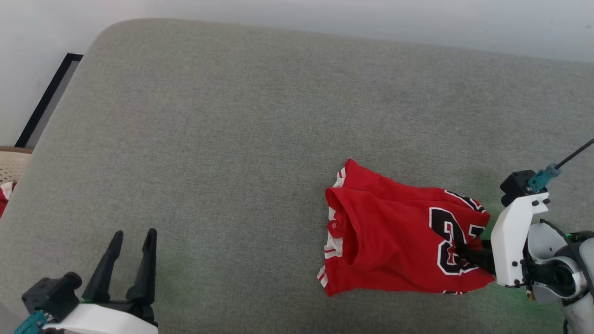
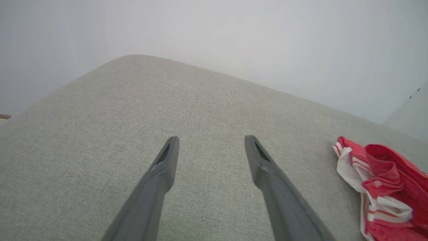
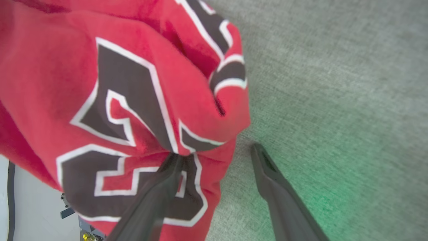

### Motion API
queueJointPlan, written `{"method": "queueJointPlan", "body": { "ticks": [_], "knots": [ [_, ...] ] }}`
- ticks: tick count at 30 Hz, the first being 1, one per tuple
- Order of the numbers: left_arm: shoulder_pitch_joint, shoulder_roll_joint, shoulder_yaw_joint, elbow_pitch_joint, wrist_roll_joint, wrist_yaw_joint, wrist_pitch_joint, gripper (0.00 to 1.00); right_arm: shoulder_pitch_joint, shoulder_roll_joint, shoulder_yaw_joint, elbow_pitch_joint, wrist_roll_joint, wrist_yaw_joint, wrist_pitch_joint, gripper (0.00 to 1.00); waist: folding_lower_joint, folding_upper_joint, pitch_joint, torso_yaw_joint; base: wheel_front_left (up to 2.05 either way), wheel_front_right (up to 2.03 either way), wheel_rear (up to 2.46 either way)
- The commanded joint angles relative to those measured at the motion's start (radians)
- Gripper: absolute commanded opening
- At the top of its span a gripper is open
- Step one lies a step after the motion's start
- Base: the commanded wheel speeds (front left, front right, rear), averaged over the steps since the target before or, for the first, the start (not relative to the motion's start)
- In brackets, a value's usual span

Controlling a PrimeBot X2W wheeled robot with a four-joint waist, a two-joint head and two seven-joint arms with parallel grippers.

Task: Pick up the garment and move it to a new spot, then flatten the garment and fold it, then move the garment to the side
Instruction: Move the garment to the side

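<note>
Right of centre on the cushion (image 1: 232, 139): garment (image 1: 399, 241), bunched into a rough folded heap. Collar and striped trim to the left, black white-edged number to the right.

At its right edge: right gripper (image 3: 216, 150), spread wide. Holds nothing. One finger (image 3: 157, 190) tucked tip-first into a crease of the printed cloth, touching it. Other finger (image 3: 277, 187) over bare cushion, just beside the hem. Green glow (image 3: 334, 187) on the cushion there.

Low at the left: left gripper (image 1: 135, 233), spread wide as well. Holds nothing. Hangs over bare cushion, well apart from the garment.
</note>
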Motion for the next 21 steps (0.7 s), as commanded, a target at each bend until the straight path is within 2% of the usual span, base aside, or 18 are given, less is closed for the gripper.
{"method": "queueJointPlan", "body": {
  "ticks": [1,2,11,21],
  "knots": [
    [-0.019,-0.002,-0.002,0.002,-0.006,-0.003,-0.001,1.00,0.025,0.031,0.041,0.020,-0.009,0.000,0.022,0.49,0.0000,-0.0001,0.004,0.003,0.00,0.00,0.00],
    [-0.020,-0.002,-0.004,0.003,-0.008,-0.003,-0.002,1.00,0.025,0.031,0.037,0.014,-0.009,0.000,0.015,0.00,0.0000,-0.0001,0.006,0.003,0.00,0.00,0.00],
    [-0.056,0.010,-0.007,0.002,-0.006,-0.003,-0.001,1.00,-0.029,-0.005,-0.025,-0.063,-0.051,-0.002,-0.006,0.00,0.0000,-0.0001,0.024,-0.022,0.00,0.00,0.00],
    [-0.136,0.033,-0.025,-0.007,0.021,-0.003,-0.001,1.00,-0.090,-0.053,-0.110,-0.152,-0.123,-0.001,-0.024,0.00,0.0000,-0.0001,0.051,-0.097,0.00,0.00,0.00]
  ]
}}
